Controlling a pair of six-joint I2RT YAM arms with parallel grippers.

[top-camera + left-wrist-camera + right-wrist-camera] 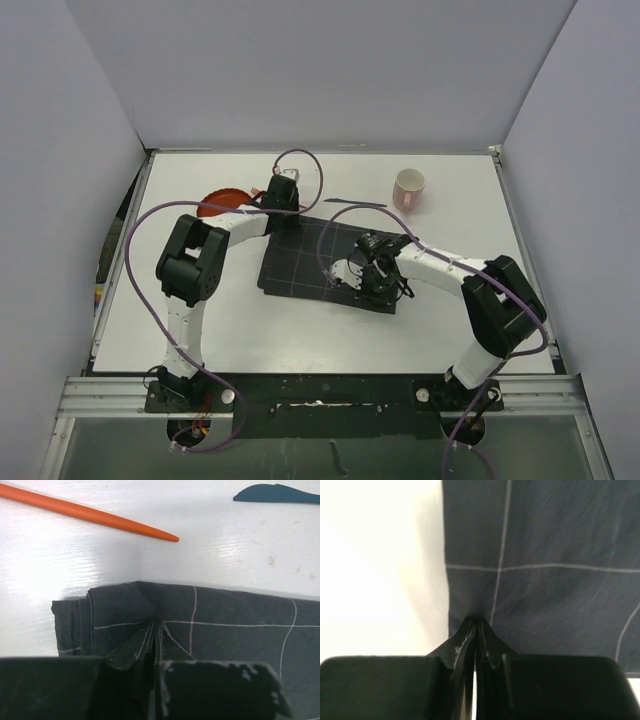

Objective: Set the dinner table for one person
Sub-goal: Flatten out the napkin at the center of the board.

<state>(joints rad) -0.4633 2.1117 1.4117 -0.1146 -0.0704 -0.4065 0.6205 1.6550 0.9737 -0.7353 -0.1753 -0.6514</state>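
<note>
**A:** Where is the dinner table?

**B:** It carries everything in the top view. It is one large, flat, white rectangular top with thin metal rails along its edges. The two arms are bolted at its near edge.

**A:** What is lying on it?

**B:** One dark cloth mat with thin pale grid lines sits around the middle, turned slightly askew to the table's edges. One pink cup is toward the far right corner. One dark blue knife with a toothed blade lies just beyond the cloth's far edge, between cloth and cup. One orange-red dish is toward the far left.

**A:** Does anything block the view?

**B:** The left arm crosses the dish and hides part of it. The right arm's wrist covers the cloth's right part. Purple cables loop over both arms.

**A:** What are the grippers doing?

**B:** The left gripper is at the cloth's far left corner. Its fingers are closed, pinching several folded layers that rise between them. The right gripper is at another edge of the same cloth. Its fingers are pressed together with the fabric drawn up into them.

**A:** How does the cloth look up close?

**B:** It is lightly creased, and the layers are stacked at the left corner.
</note>
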